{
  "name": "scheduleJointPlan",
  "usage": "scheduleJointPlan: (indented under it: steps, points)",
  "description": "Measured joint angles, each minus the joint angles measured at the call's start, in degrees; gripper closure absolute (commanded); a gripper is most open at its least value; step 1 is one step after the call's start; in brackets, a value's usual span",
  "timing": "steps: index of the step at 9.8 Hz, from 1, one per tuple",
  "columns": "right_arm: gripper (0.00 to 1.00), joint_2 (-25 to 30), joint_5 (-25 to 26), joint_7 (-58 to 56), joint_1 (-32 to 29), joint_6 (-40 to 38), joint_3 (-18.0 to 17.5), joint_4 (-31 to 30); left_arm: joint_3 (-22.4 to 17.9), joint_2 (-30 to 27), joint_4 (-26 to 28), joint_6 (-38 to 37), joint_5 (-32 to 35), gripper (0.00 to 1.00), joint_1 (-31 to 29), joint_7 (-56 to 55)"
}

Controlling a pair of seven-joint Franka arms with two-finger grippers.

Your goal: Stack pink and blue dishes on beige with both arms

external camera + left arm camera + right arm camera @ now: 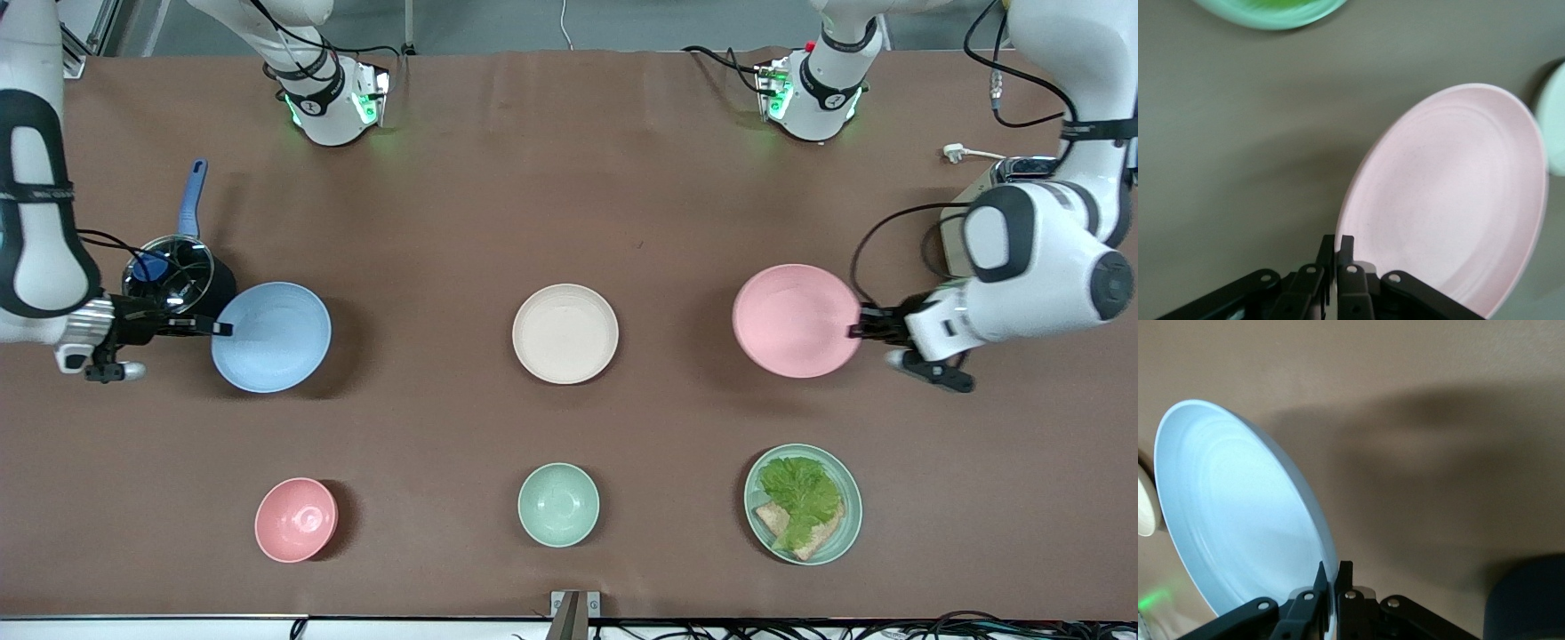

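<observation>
The pale pink plate [796, 320] hangs tilted above the table toward the left arm's end, my left gripper [855, 331] shut on its rim. In the left wrist view the pink plate [1451, 200] fills the right part of the frame, its edge pinched in the left gripper [1337, 248]. The pale blue plate [271, 336] hangs tilted toward the right arm's end, held at its rim by my right gripper [220, 328]. The right wrist view shows the blue plate [1231, 513] clamped in the right gripper [1333, 572]. The beige plate [565, 333] lies flat at the table's middle, between the two.
A black pot with a blue handle [178, 267] stands beside the blue plate. Nearer the front camera sit a small pink bowl [296, 519], a mint-green bowl [558, 504] and a mint-green plate with lettuce and bread [803, 503]. A white plug [956, 153] lies near the left arm.
</observation>
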State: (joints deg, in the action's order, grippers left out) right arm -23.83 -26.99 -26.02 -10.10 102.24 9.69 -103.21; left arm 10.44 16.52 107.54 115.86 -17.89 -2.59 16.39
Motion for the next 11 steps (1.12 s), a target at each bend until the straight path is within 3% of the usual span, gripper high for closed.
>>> scheduleJointPlan:
  steps: [2,4,7,9,10,11]
  points:
    - [0.99,1.2,2.2,9.4,1.8,-8.2,-0.1,7.0,9.6,1.6,-3.9,0.4,0.0,0.96,1.1,-15.8]
    - [0.99,2.5,3.6,19.5,4.5,-12.0,-1.1,11.5,17.5,6.3,-5.5,7.0,0.0,0.99,2.0,-24.8]
    - [0.99,4.9,7.5,31.9,5.8,-13.0,-8.9,13.7,19.4,18.4,-5.5,24.5,5.5,0.98,10.3,-32.7]
    - [0.99,5.1,7.9,35.5,6.1,-12.8,-11.9,13.6,19.5,23.5,-6.0,27.2,12.5,0.93,11.4,-37.1]
    - [0.99,5.1,7.9,37.1,6.2,-12.5,-13.2,13.4,19.5,24.3,-6.3,27.2,14.8,0.85,11.6,-38.4]
    - [0.99,5.1,7.9,39.1,6.2,-11.8,-14.7,13.1,19.6,24.9,-6.9,27.2,16.9,0.39,11.9,-40.0]
